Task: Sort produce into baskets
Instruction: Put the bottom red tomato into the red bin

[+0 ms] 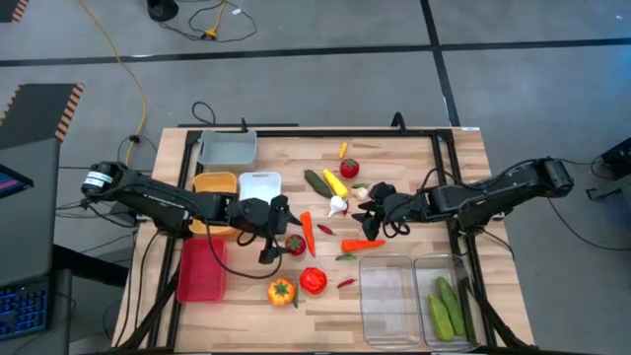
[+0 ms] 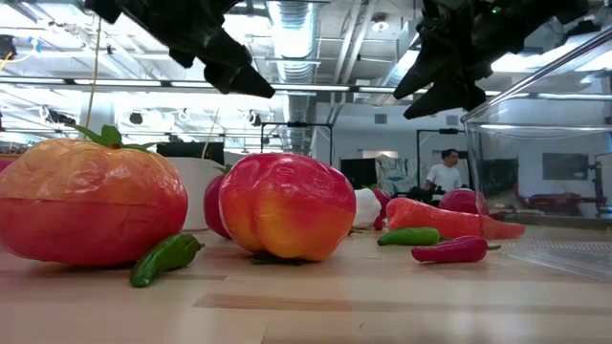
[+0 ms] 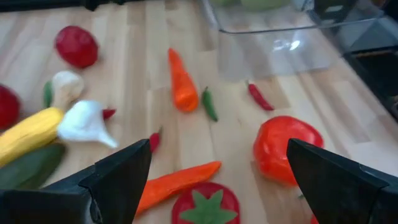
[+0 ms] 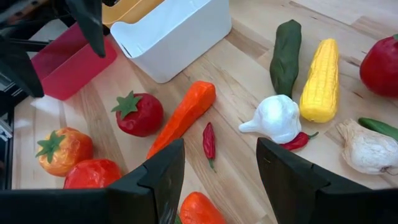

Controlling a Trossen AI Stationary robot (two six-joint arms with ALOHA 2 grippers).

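1. High view: left pincer [image 1: 279, 230] spread and empty, over the bench [image 1: 463, 158]; a carrot [image 1: 308, 233] lies just beside it toward the middle, long axis running away from the near edge.
2. Left wrist view: same carrot [image 3: 176, 182] and a tomato [image 3: 206, 205] lie between the fingers.
3. Right wrist view: right pincer [image 4: 221, 180] half-spread, empty, farther from the carrot [image 4: 184, 116]; left arm is nearer.

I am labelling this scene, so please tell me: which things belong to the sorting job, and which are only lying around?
Belong to the job:
- tomato, carrot, corn cob, garlic, cucumbers
- red bin, white bin, yellow bin, grey bin, clear bin
- left tool, right tool

Lying around:
- yellow cable on the floor
- person in the room behind
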